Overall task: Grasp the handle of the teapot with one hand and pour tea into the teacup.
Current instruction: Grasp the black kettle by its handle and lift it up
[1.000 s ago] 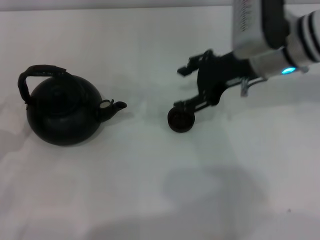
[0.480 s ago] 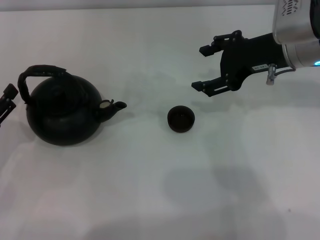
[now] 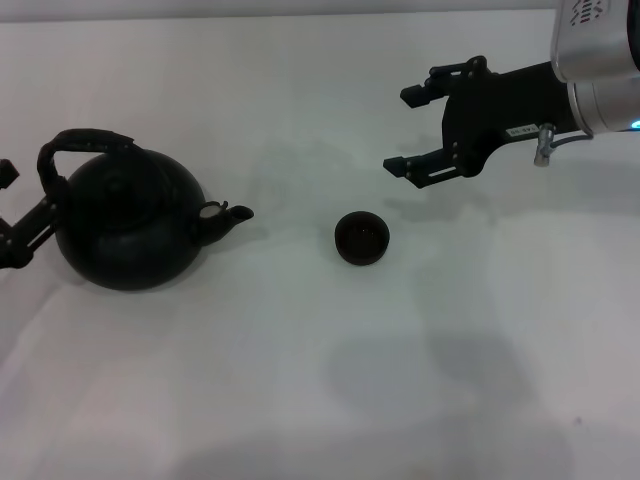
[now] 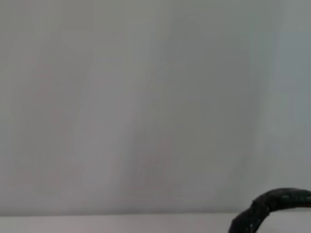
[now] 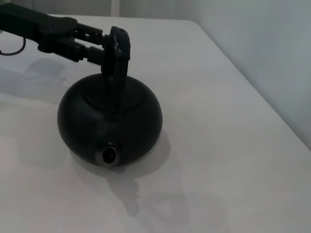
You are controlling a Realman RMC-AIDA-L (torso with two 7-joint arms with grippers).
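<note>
A large round matte black teapot (image 3: pixel 125 228) sat on the left part of a plain white table (image 3: pixel 300 380), its short stubby spout (image 3: pixel 228 213) pointing toward the middle. Over its knobbed lid rose the handle (image 3: pixel 75 147), a dark, rough-textured arched loop. In the right wrist view the same pot (image 5: pixel 110 122) showed as a smooth, squat, rounded body with the spout's open mouth facing the camera and the coarse handle (image 5: pixel 115 60) seen edge-on.

The small round black teacup (image 3: pixel 362 238), a handleless bowl shape, stood upright to the right of the spout, well apart from it.

The left gripper (image 3: pixel 14 215) reached in from the left edge, its black fingers spread and empty. One lower finger (image 3: pixel 28 238) lay just beside the pot's side near the base of the handle; whether it touched could not be told from the head view. The right wrist view showed that gripper's linkage (image 5: pixel 73 38) close behind the handle. The left wrist view caught only a curved bit of the handle (image 4: pixel 272 206) against a pale blurred backdrop.

The right gripper (image 3: pixel 408 130), black and angular on a white and silver arm, hung above the table beyond and to the right of the cup, jaws wide apart and holding nothing.
</note>
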